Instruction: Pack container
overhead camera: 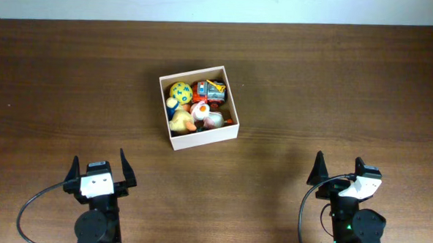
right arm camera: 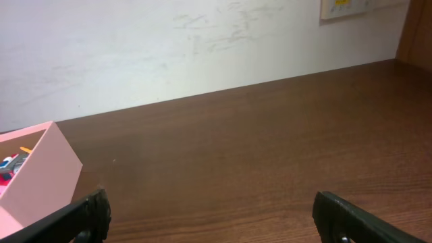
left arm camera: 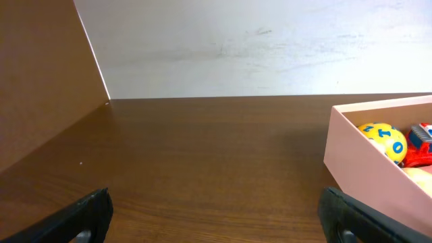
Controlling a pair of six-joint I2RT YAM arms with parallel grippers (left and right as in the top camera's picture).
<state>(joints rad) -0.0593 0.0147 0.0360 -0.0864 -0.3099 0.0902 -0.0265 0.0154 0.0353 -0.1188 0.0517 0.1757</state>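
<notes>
The container (overhead camera: 202, 138), a square white-walled box, sits on the table a little left of centre. It holds several small toys: a yellow ball with blue marks (overhead camera: 179, 91), a red toy truck (overhead camera: 207, 90), a yellow duck (overhead camera: 181, 121) and a pinkish toy (overhead camera: 214, 118). The box also shows at the right edge of the left wrist view (left arm camera: 358, 162) and at the left edge of the right wrist view (right arm camera: 40, 179). My left gripper (overhead camera: 98, 169) is open and empty at the front left. My right gripper (overhead camera: 339, 169) is open and empty at the front right.
The dark wooden table (overhead camera: 335, 90) runs to a white wall at the back (overhead camera: 207, 4). A brown panel (left arm camera: 40, 81) stands at the left in the left wrist view. A wall plate (right arm camera: 344, 8) sits on the wall at the right.
</notes>
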